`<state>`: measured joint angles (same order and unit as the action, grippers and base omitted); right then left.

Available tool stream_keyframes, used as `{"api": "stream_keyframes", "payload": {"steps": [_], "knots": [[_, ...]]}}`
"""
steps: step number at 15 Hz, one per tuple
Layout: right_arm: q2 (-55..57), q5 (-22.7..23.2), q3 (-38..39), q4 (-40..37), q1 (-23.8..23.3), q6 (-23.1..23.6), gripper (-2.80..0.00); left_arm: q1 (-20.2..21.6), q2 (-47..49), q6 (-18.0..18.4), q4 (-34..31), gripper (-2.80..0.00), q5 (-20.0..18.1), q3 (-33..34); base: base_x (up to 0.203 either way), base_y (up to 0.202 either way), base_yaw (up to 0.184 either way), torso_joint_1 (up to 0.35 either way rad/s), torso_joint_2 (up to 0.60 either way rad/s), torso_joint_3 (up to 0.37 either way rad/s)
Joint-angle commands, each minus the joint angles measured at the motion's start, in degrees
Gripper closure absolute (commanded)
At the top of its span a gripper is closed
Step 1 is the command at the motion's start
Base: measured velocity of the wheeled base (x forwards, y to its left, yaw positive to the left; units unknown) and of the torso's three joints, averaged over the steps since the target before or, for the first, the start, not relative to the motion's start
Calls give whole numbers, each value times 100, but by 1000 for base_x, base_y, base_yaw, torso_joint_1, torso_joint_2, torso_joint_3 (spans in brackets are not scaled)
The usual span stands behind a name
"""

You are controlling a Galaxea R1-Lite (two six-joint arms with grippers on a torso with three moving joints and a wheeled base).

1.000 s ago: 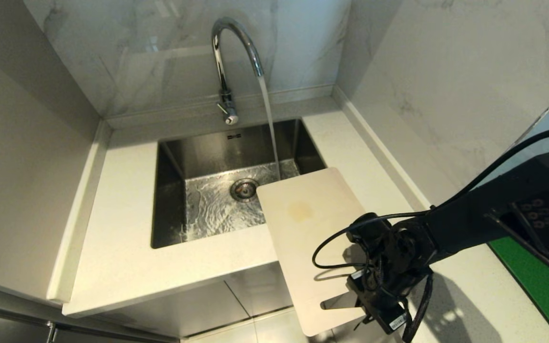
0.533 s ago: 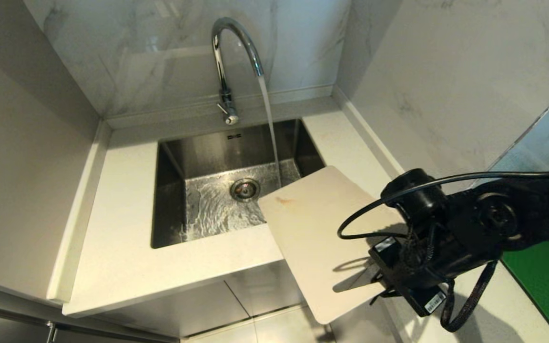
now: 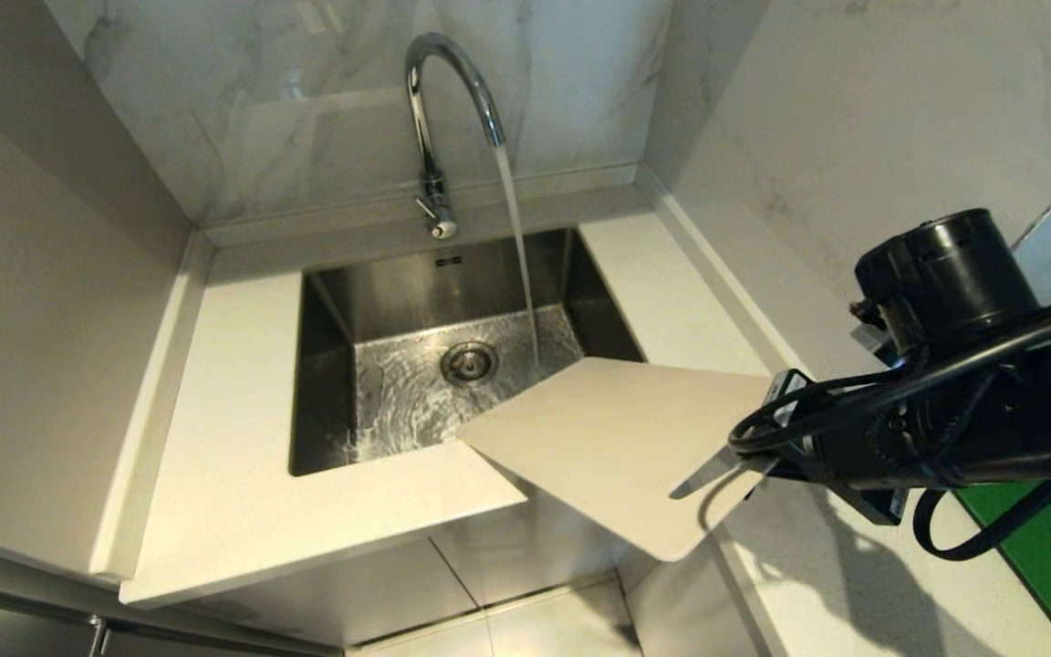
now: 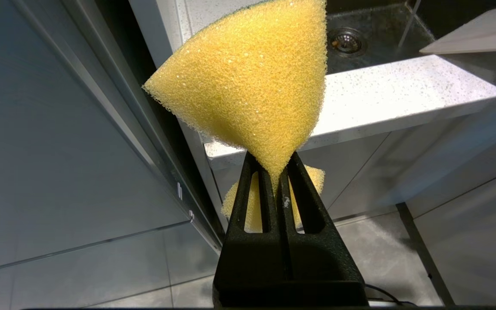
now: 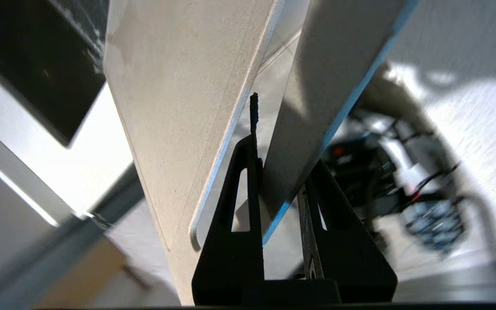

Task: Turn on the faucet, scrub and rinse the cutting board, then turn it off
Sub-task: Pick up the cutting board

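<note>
Right gripper [image 3: 767,461] clamps the board [image 3: 608,438] over the sink's [image 3: 334,301] front corner; left gripper [image 4: 276,172] pinches the sponge [image 4: 248,82]. Tilt it under the faucet [image 3: 439,100] stream, grip firm.

A pale speckled stone bench [image 3: 234,438] fills a corner between marble-look walls [image 3: 817,137], with a raised lip along its left and back edges. A square steel sink [image 3: 343,383] is sunk into it, its wet floor holding a round drain [image 3: 468,362]. The faucet [image 3: 434,119] stands on the bench strip just behind the sink. At far right a green mat [image 3: 1050,547] lies on the bench top
</note>
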<state>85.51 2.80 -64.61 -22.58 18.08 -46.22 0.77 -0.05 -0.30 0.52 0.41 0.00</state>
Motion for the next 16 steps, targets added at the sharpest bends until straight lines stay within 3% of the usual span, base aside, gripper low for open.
{"api": "stream_keyframes", "payload": {"steps": [1, 6, 13, 16], "knots": [[-276, 7, -2, 10, -21, 890, 0, 2, -13, -5, 1, 0, 2, 0, 0, 0, 0, 0, 0, 0], [-474, 0, -195, 66, -246, 2482, 0, 2, -13, -4, 7, 0, 2, 6, 0, 0, 0, 0, 0, 0], [-290, -3, -1827, 35, -645, 3230, 0, 2, -13, 2, 5, 0, 2, 8, 0, 0, 0, 0, 0, 0], [-281, 18, -2012, 16, -683, 3225, 0, 2, -13, 4, 7, 0, 2, 9, 0, 0, 0, 0, 0, 0]]}}
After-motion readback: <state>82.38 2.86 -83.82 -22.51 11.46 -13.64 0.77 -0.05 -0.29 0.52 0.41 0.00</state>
